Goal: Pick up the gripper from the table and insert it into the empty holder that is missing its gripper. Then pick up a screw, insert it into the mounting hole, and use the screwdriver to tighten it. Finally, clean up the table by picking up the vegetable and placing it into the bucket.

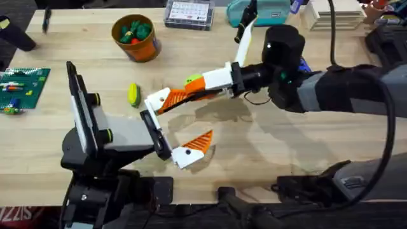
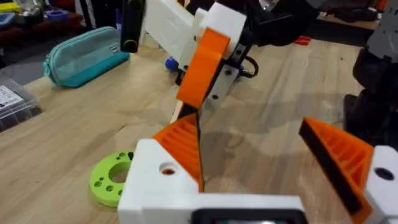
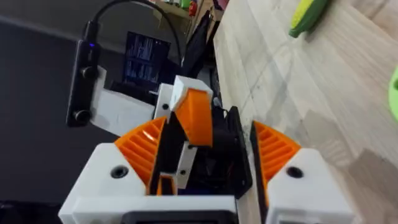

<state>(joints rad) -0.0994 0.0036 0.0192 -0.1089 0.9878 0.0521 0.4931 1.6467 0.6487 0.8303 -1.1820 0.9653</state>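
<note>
The job looked to be past its first stage. The right gripper [image 3: 199,155] had its jaws open near the gripper [image 3: 196,115], the small orange wedge with the dark base, which was off the tabletop [image 1: 286,140] and mounted on the left gripper. The holder was on the left gripper, and the wedge was seated in it, so I judged the insertion done. By that reckoning the screw and the tightening were still left to do.

The clean-up had not started. The vegetable [image 1: 133,94] lay bare on the wood at about 9 o'clock from the right gripper, near it but not touching. The bucket [image 1: 135,37] stood well beyond it, toward 11 o'clock on the tabletop, with toy pieces inside. A green ring-shaped disc [image 2: 109,177] lay flat close by the grippers.

The right arm lay extended from 3 o'clock across the middle, wrist level and fingers pointing toward 9 o'clock. The left gripper [image 1: 175,124] sat low at about 7 o'clock, its jaws spread wide and holding nothing. One of its fingers was that same wedge.
</note>
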